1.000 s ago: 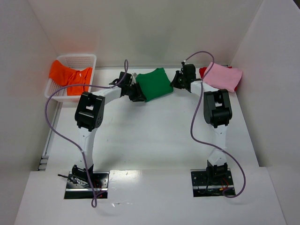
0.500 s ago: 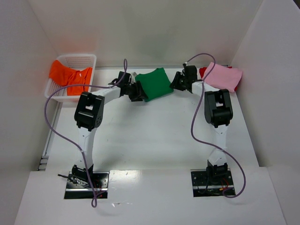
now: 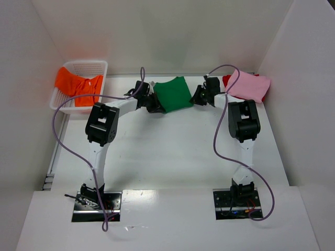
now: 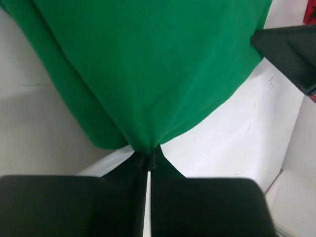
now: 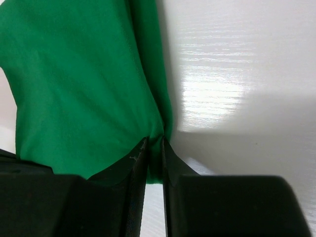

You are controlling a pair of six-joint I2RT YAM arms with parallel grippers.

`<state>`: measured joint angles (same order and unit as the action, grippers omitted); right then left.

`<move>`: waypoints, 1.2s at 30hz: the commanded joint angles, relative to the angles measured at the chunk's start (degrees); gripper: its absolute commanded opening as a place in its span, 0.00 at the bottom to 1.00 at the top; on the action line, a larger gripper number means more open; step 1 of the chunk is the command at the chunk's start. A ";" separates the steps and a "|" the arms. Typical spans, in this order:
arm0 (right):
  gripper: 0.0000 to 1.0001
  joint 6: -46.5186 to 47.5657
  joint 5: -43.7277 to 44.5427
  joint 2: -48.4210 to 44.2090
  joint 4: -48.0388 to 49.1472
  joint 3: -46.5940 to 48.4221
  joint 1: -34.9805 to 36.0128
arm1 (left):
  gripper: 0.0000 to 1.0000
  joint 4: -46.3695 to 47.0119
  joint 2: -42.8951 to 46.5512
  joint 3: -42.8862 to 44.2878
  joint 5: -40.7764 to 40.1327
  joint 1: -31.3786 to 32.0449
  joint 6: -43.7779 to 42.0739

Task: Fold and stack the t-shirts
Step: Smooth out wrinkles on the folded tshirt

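Observation:
A folded green t-shirt (image 3: 174, 94) lies at the back middle of the table. My left gripper (image 3: 155, 106) is shut on its near left corner, where the green t-shirt (image 4: 148, 74) bunches into the closed fingertips (image 4: 148, 160). My right gripper (image 3: 197, 98) is shut on the shirt's right edge, with green cloth (image 5: 84, 84) pinched between its fingers (image 5: 156, 150). A folded pink t-shirt (image 3: 250, 86) lies at the back right on top of a red t-shirt (image 3: 226, 80). An orange t-shirt (image 3: 78, 86) hangs over the basket.
A white mesh basket (image 3: 81, 68) stands at the back left corner. White walls close in the table at the back and both sides. Purple cables (image 3: 217, 141) loop beside each arm.
Both grippers opened briefly and then closed on the green shirt's edges; the left one shifted slightly right onto the corner. The shirt has barely moved.

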<state>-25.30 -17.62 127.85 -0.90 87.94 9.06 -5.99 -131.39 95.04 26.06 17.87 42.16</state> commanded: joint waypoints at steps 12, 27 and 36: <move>0.17 0.08 -1.71 -8.58 -0.24 -6.42 -0.27 | 0.00 -8.09 3.83 -0.38 -0.32 -1.69 -6.61; 0.07 -0.45 -3.66 -21.75 -2.72 -22.89 4.88 | 0.00 -23.18 14.73 -12.95 5.40 -3.45 -17.19; 0.06 -0.52 -2.42 -29.52 -8.13 -29.86 7.20 | 0.00 -27.14 21.30 -21.18 3.99 -3.45 -17.82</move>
<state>-26.33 -21.87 102.90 -5.90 60.91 16.41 -28.95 -114.53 75.94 30.31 15.09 26.70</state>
